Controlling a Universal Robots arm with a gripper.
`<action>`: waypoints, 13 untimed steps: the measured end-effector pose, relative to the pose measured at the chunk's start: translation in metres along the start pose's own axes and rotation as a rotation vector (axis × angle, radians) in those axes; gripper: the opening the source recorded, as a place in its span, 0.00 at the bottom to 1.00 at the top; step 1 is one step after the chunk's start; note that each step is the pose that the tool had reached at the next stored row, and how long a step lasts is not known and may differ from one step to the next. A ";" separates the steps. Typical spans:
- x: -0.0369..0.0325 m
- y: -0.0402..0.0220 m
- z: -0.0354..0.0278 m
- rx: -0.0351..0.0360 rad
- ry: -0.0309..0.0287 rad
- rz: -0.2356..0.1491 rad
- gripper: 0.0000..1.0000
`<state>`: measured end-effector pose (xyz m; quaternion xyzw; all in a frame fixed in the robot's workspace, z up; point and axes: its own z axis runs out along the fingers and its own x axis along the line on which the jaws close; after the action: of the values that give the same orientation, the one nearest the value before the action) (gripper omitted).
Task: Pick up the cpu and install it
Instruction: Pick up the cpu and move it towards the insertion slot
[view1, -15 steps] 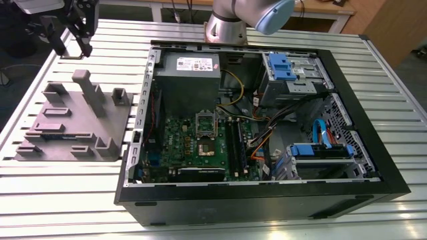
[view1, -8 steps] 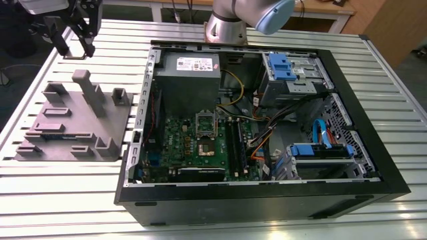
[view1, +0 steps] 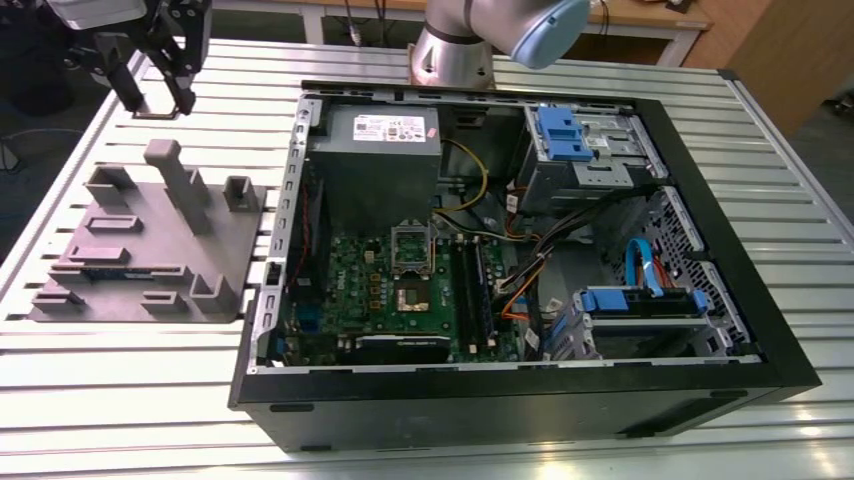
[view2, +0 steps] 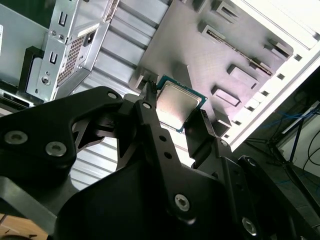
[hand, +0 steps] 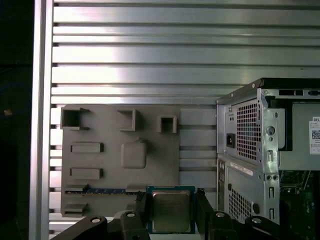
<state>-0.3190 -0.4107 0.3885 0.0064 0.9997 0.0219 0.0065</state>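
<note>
The cpu (hand: 171, 211) is a small flat square chip with a silver-grey metal top and a thin greenish rim. My gripper (hand: 171, 202) is shut on it, one black finger on each side. In the second wrist view the cpu (view2: 179, 106) hangs between the fingertips (view2: 148, 97), above the grey fixture plate (view2: 200, 45). In the exterior view my gripper (view1: 156, 106) is high over the far end of that fixture plate (view1: 147, 250), at the exterior view's left. The motherboard socket (view1: 411, 288) lies inside the open computer case (view1: 747, 300), with a raised metal frame (view1: 411, 243) just behind it.
The fixture plate (hand: 120, 150) has several blocks and slots, and a memory stick (hand: 100, 191) lies in one of them. The case's rear wall (hand: 250, 145) stands close beside the gripper. Cables, blue drive brackets (view1: 567, 130) and a grey power supply (view1: 380, 135) crowd the case. A slatted metal table (view1: 107, 420) carries everything.
</note>
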 end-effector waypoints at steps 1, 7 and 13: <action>-0.0005 0.0000 0.0000 0.0000 0.0001 0.000 0.47; -0.0058 0.0001 0.0001 0.0000 0.0001 0.000 0.47; -0.0169 0.0002 0.0003 0.0000 -0.0001 0.002 0.47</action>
<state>-0.3021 -0.4108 0.3884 0.0076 0.9997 0.0219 0.0065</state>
